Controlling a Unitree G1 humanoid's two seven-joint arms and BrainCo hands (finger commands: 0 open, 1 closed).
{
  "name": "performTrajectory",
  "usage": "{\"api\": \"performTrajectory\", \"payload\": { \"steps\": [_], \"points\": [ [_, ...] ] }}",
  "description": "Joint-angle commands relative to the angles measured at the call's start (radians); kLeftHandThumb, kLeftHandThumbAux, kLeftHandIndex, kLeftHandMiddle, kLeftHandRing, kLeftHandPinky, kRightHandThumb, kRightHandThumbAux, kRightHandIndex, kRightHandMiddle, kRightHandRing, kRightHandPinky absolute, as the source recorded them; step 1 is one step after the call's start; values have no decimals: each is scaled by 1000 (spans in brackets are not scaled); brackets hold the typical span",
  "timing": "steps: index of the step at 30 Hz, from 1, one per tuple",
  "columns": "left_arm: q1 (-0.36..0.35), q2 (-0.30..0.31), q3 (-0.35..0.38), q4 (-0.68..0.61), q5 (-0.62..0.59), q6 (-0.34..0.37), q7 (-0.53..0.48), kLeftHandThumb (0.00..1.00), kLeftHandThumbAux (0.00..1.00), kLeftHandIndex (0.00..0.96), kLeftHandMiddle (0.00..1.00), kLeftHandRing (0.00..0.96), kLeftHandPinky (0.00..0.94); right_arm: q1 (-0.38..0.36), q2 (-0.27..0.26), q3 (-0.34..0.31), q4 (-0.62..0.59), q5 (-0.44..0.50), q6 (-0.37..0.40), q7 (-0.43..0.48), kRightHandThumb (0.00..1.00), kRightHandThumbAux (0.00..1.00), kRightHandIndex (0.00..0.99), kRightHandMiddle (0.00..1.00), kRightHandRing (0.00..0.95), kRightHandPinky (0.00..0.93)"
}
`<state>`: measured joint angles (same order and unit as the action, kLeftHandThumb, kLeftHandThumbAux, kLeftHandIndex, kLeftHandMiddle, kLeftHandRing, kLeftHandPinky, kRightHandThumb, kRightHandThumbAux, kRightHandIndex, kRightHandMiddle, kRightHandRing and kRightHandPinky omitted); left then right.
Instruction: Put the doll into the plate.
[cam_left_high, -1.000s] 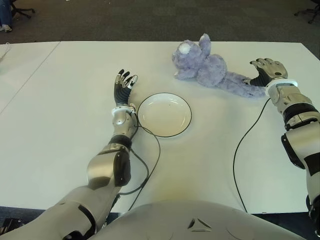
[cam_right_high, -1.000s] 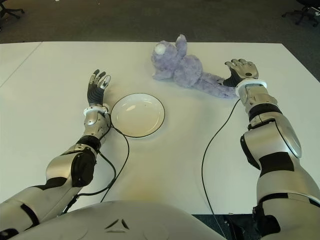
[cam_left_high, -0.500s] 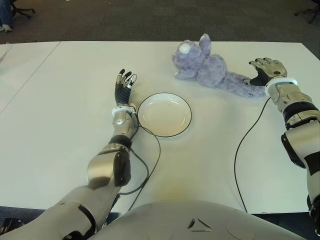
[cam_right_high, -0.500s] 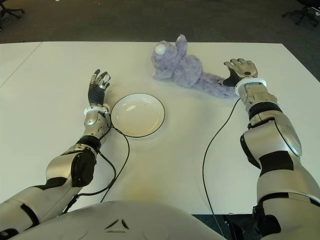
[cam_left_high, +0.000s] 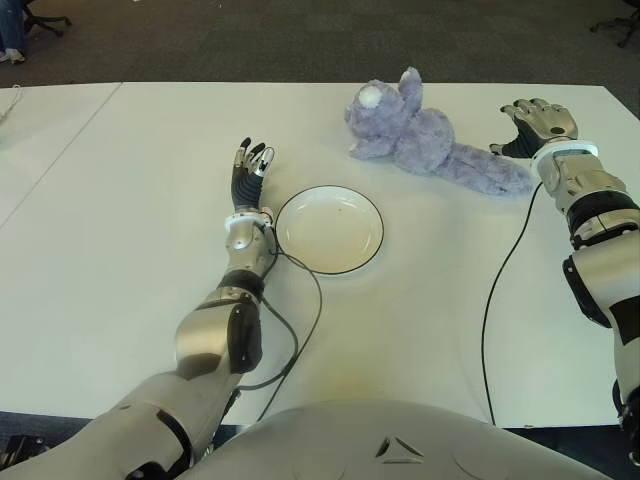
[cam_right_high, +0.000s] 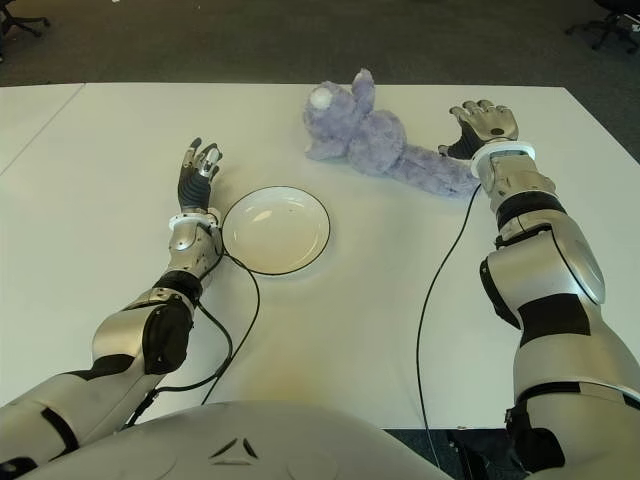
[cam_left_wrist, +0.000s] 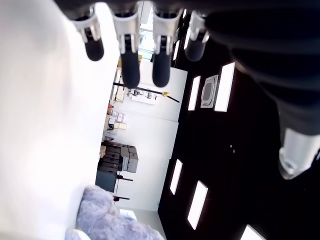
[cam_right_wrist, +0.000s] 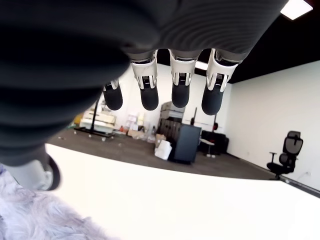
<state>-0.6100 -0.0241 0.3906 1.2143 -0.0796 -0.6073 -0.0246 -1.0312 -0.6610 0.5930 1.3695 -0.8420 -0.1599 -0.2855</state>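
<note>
A purple plush doll (cam_left_high: 420, 135) lies on its side on the white table (cam_left_high: 150, 200), its legs trailing to the right. The white plate (cam_left_high: 329, 229) with a dark rim sits nearer me, left of the doll, with nothing in it. My right hand (cam_left_high: 535, 122) is open just beyond the tip of the doll's legs. Its fingers (cam_right_wrist: 181, 85) are stretched out and hold nothing, with doll fur (cam_right_wrist: 35, 220) below them in the right wrist view. My left hand (cam_left_high: 247, 170) shows open beside the plate, on its left.
A black cable (cam_left_high: 495, 290) runs from my right forearm toward the table's near edge. Another cable (cam_left_high: 305, 310) loops beside my left arm below the plate. A second table (cam_left_high: 40, 130) adjoins on the left. Dark carpet lies past the far edge.
My right hand has barely moved and is still by the end of the doll's legs. The doll, the plate and my left hand have stayed put.
</note>
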Motion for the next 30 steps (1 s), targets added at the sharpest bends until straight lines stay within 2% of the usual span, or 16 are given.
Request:
{"api": "performTrajectory", "payload": {
  "steps": [1,7,10,11,15,16,26,30],
  "points": [
    [220,-71,16,135,-22,119,-21,0,511,73,171,162,72,-11,45,-39,7,39,31,-9,430,499,0,0,5,195],
    [229,-68,11,135,-18,103,-29,0,500,76,176,165,95,3,77,-88,5,75,44,-40,450,533,0,0,83,260],
    [231,-70,13,135,-22,101,-33,0,500,77,177,167,98,6,82,-99,5,81,49,-46,451,535,0,0,88,269],
    [231,-71,15,135,-25,101,-35,0,500,80,181,171,95,8,87,-107,6,87,53,-50,453,545,3,0,117,311],
    [231,-72,4,137,-12,106,-20,0,498,80,182,171,74,13,98,-122,6,99,66,-65,459,554,11,0,140,335],
    [231,-72,-5,138,-1,110,-8,0,502,81,185,175,101,14,101,-125,7,100,70,-70,469,559,15,0,153,351],
    [236,-71,-23,135,10,87,-4,0,495,76,181,169,94,19,120,-144,6,112,89,-99,514,575,28,0,201,396],
    [233,-64,-43,138,32,112,26,0,502,83,187,172,107,19,123,-148,6,114,94,-103,522,580,34,0,204,390]
  ]
}}
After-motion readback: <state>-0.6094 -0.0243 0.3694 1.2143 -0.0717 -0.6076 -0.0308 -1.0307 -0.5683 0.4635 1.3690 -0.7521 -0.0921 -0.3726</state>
